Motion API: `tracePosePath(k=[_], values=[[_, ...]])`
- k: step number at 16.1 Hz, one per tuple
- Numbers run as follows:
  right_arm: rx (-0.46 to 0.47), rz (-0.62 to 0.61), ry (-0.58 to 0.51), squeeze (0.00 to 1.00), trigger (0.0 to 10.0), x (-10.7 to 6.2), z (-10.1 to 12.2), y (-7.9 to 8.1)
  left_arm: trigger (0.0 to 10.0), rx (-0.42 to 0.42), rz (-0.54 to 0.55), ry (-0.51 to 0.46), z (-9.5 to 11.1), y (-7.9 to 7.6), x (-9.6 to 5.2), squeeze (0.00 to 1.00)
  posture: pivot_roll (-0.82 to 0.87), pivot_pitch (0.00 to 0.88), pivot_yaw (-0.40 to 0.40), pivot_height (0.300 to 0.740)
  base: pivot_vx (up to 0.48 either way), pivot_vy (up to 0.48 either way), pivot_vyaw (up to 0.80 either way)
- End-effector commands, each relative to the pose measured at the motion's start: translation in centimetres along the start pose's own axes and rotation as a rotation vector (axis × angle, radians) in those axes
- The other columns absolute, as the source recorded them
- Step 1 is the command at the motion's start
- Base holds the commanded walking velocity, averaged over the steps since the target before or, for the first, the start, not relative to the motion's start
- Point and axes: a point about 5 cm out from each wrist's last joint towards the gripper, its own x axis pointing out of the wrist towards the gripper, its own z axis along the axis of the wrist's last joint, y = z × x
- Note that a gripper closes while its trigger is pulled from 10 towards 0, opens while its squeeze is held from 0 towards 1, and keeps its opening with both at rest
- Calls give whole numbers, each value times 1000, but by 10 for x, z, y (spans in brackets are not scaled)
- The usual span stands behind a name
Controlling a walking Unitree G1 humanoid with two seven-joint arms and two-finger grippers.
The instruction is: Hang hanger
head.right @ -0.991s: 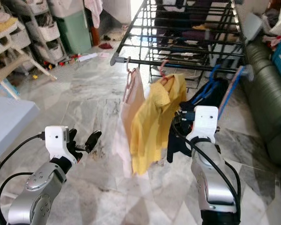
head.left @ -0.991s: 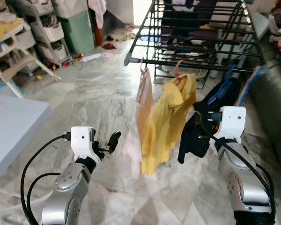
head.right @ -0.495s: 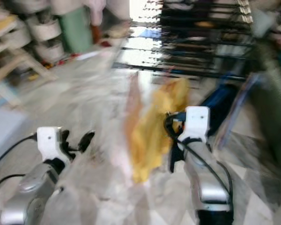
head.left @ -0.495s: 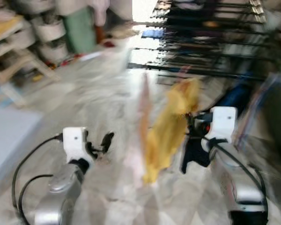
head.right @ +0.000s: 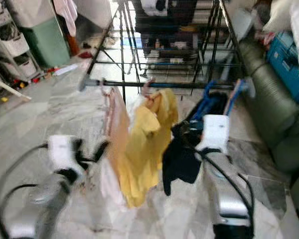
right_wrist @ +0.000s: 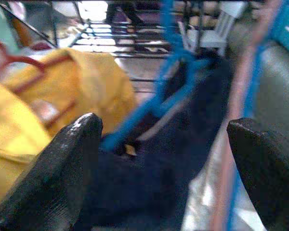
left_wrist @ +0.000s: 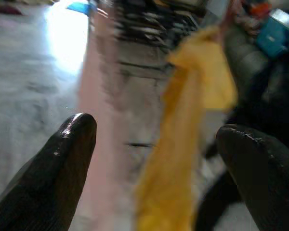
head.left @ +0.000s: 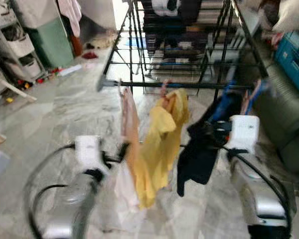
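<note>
A black drying rack (head.left: 179,84) stands ahead, with three garments hanging from its front bar. At the left hangs a pale pink garment (head.left: 125,112). In the middle a yellow shirt (head.left: 162,137) is on a red hanger (right_wrist: 19,60). At the right a dark navy garment (head.left: 197,154) hangs on a blue hanger (right_wrist: 156,103). My left gripper (head.left: 122,149) is open, close beside the pink garment; its wrist view looks at the pink and yellow cloth. My right gripper (right_wrist: 164,122) is open in front of the blue hanger and navy garment, holding nothing.
A green sofa (head.left: 284,114) runs along the right, with a blue box (head.left: 294,55) behind it. A green bin (head.left: 52,42) and white drawer shelves (head.left: 15,45) stand at the left. Marble floor (head.left: 55,114) lies open on the left.
The whole view has shifted: the rack and garments are closer and more centred. My left gripper now sits right next to the pink garment. Both grippers stay open.
</note>
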Motion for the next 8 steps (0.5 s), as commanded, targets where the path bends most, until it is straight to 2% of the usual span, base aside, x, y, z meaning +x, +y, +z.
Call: tracePosePath(k=[1,4,8], values=[[6,12,-2,0,10000,-1,1,5,10000,11,32,9,1,8,-4,0,-59,94,34,740,0,0,0],[9,17,4,0,10000,-1,0,8,10000,19,32,14,1,8,-3,0,-59,93,33,740,0,0,0],[38,17,26,0,10000,4,0,16,10000,-13,-181,62,2,-9,-4,0,-57,95,36,740,0,0,0]])
